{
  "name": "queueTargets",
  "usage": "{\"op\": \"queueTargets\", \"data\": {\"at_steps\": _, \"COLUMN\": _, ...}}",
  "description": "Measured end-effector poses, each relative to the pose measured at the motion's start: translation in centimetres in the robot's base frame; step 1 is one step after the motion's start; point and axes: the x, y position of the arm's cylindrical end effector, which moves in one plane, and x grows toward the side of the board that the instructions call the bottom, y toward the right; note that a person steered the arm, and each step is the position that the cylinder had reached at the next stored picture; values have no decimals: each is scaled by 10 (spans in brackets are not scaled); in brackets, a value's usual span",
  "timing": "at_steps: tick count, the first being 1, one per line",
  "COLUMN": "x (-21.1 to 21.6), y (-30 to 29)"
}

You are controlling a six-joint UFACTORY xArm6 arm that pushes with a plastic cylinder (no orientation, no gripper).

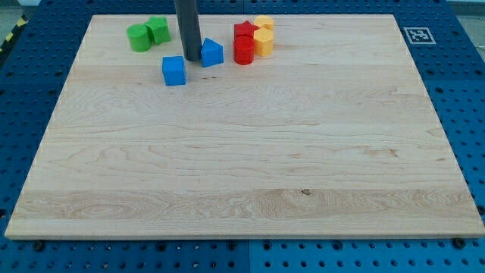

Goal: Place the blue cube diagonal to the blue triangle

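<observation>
The blue cube (174, 70) sits on the wooden board near the view's top left. The blue triangle (212, 52) lies up and to the right of it, a small gap between them. My dark rod comes down from the view's top, and my tip (190, 59) rests on the board between the two blue blocks, just left of the triangle and just above and right of the cube.
Two green blocks (148, 33) sit together at the view's top left. Two red blocks (244, 44) and two yellow blocks (263, 36) cluster right of the triangle. The board's top edge (318, 15) is close behind them all.
</observation>
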Motion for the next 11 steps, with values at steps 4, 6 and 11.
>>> {"op": "queueTargets", "data": {"at_steps": 4, "x": -10, "y": 10}}
{"op": "queueTargets", "data": {"at_steps": 6, "x": -16, "y": -13}}
{"op": "queueTargets", "data": {"at_steps": 11, "x": 14, "y": -28}}
